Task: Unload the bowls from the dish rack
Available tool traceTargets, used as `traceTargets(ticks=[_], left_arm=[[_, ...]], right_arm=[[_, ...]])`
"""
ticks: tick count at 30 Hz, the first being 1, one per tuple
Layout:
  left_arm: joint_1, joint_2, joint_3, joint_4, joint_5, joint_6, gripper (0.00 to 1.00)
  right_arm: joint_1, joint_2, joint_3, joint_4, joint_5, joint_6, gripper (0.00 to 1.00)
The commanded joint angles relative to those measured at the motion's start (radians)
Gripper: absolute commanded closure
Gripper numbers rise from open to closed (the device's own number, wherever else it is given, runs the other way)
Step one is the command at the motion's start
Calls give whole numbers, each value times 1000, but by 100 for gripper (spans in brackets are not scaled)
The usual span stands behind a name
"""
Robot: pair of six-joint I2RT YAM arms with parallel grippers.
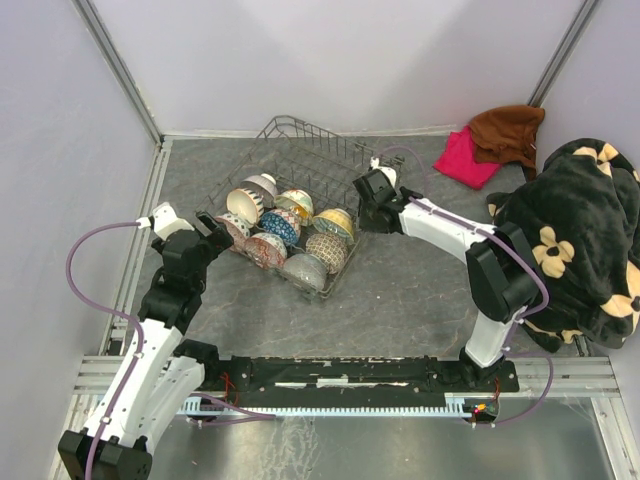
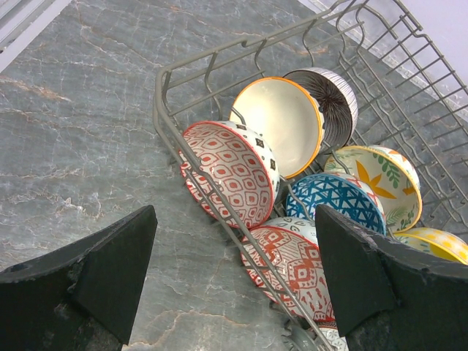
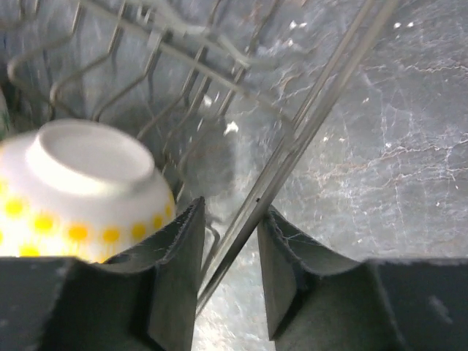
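Right gripper (image 3: 230,219) narrowly parted, straddling rack (image 3: 292,146) rim wire beside yellow-dotted bowl (image 3: 80,190). Left gripper (image 2: 234,219) wide, empty, above bench (image 2: 88,131) at rack corner; bowls (image 1: 285,228) crowd rack.

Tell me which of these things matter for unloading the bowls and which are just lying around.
For the job: bowls, dish rack.
Just lying about: pink cloth, brown cloth, black flowered blanket.
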Motion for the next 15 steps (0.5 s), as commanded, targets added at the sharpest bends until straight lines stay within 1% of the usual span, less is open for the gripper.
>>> traceTargets(ticks=[1, 3, 5, 7, 11, 13, 15], left_arm=[[-3, 2, 20, 18, 1, -17, 5], [-4, 4, 22, 18, 1, -17, 5], [-5, 4, 23, 18, 1, -17, 5], [-3, 5, 24, 18, 0, -17, 4], [-3, 7, 30, 17, 0, -14, 3], [-3, 9, 33, 16, 0, -13, 2], [-4, 10, 38, 17, 1, -13, 1]], right_arm=[[38, -81, -7, -62, -39, -69, 53], [35, -99, -14, -64, -33, -69, 47], [28, -119, -22, -68, -23, -67, 44], [22, -146, -36, -71, -9, -63, 39], [3, -215, -64, -79, 18, -62, 35], [-8, -246, -73, -91, 40, -72, 35], [-13, -279, -80, -102, 68, -98, 30]])
